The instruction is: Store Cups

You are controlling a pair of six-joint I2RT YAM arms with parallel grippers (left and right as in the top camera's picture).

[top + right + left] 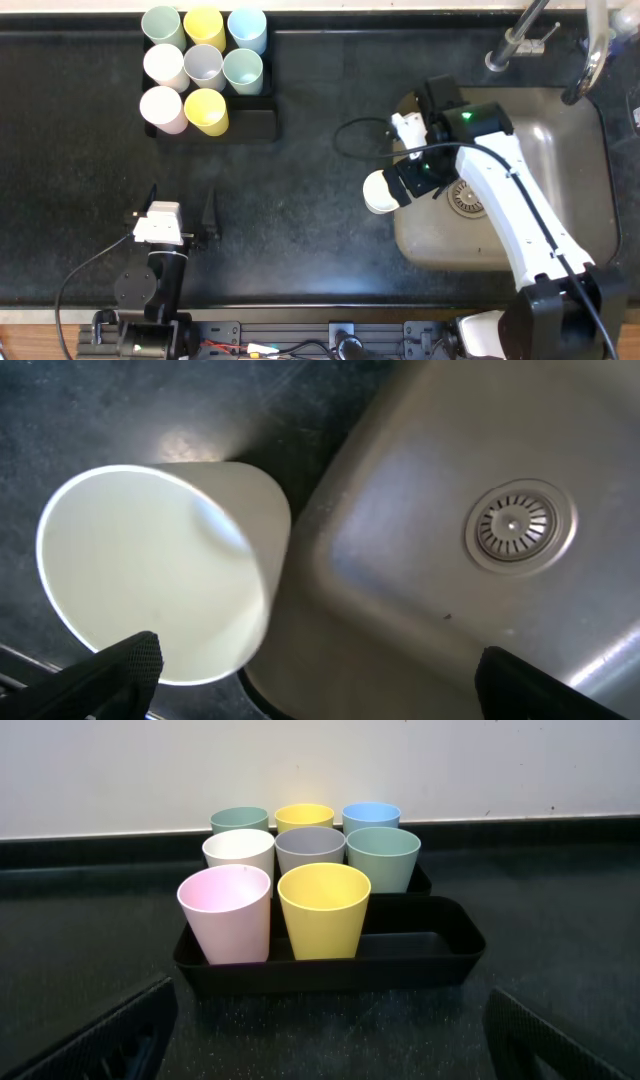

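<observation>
The right jaws (330, 672) stand wide open, one finger at the rim of a white cup (160, 600), the other over the sink (420, 600). This cup sits at the sink's edge on the tray side, over the dark worktop (300, 250); whether a finger touches it I cannot tell. The left jaws (330, 1040) are also spread wide, holding nothing, well apart from the sink and facing a black tray (420, 965). The tray holds eight upright cups: a pink cup (227, 915), two yellow, two green, and one each of white, grey and blue.
</observation>
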